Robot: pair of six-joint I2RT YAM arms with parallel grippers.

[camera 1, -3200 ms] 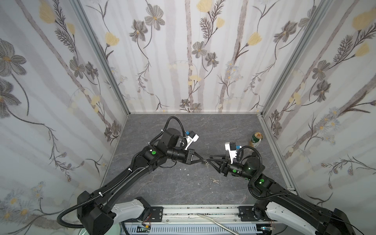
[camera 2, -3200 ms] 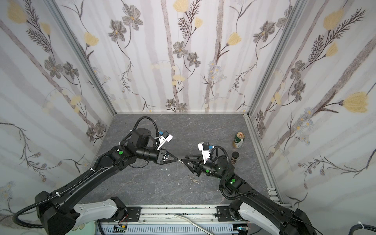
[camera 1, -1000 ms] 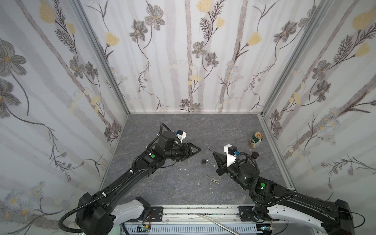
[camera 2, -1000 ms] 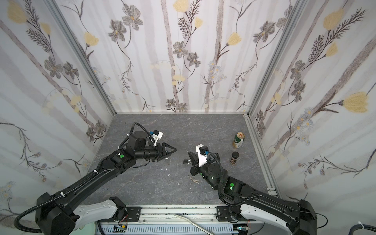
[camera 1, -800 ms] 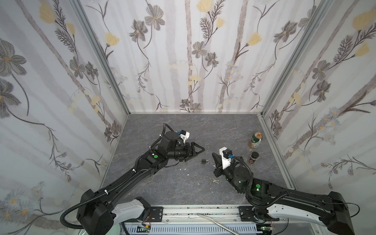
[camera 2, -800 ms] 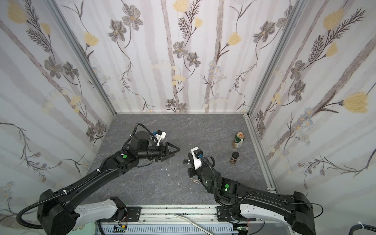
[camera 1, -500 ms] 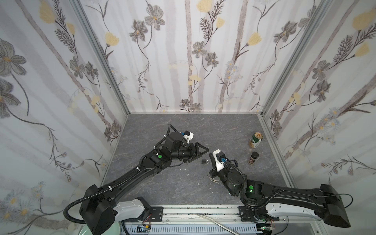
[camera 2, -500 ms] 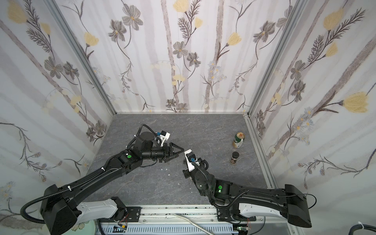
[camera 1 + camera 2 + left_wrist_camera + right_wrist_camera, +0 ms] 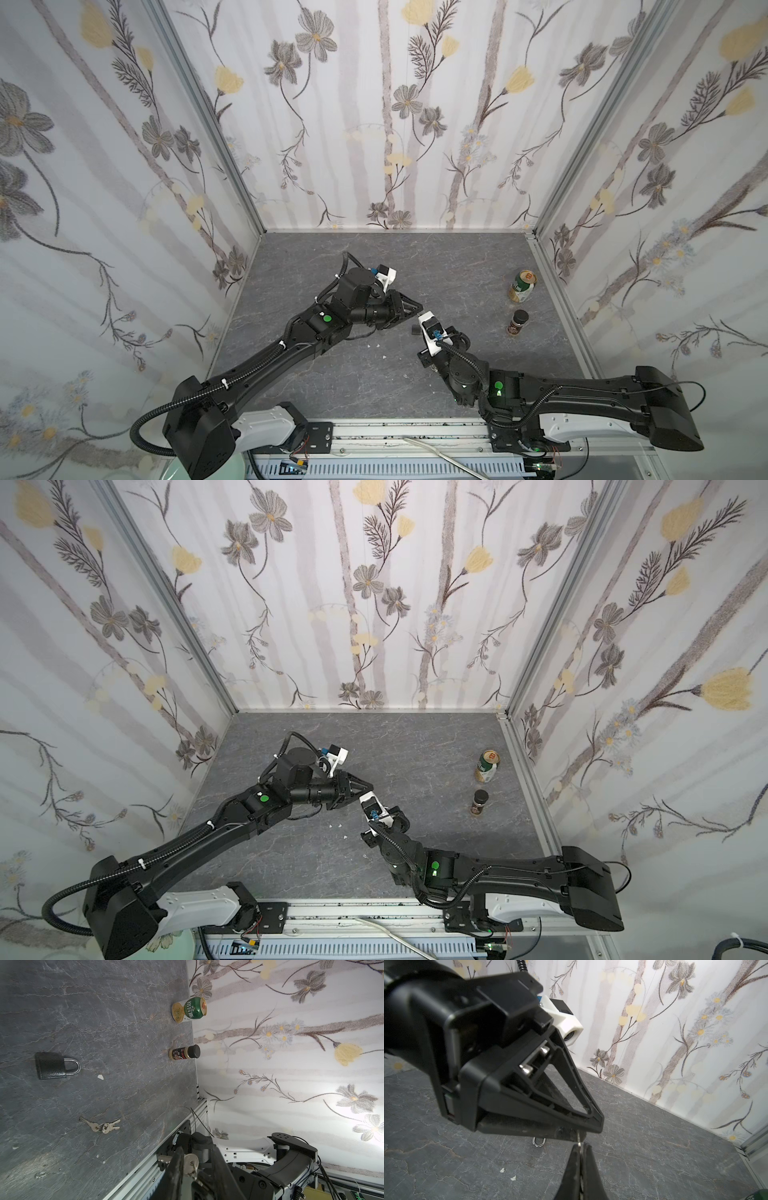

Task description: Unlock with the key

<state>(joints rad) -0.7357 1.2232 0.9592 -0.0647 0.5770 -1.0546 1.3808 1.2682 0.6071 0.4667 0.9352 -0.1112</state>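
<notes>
Jaws of right gripper [image 9: 415, 311] — spread before — now clamp key [image 9: 190, 1164].

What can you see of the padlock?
The padlock is small, with a black, grainy-textured body with rounded corners and a shiny silver metal shackle. The shackle looks closed, with both legs seated in the body. It lies flat on the grey stone-look table, and nothing touches it. No key sticks out of it, and the keyhole is not visible. The key bunch lies apart from it on the same surface.
</notes>
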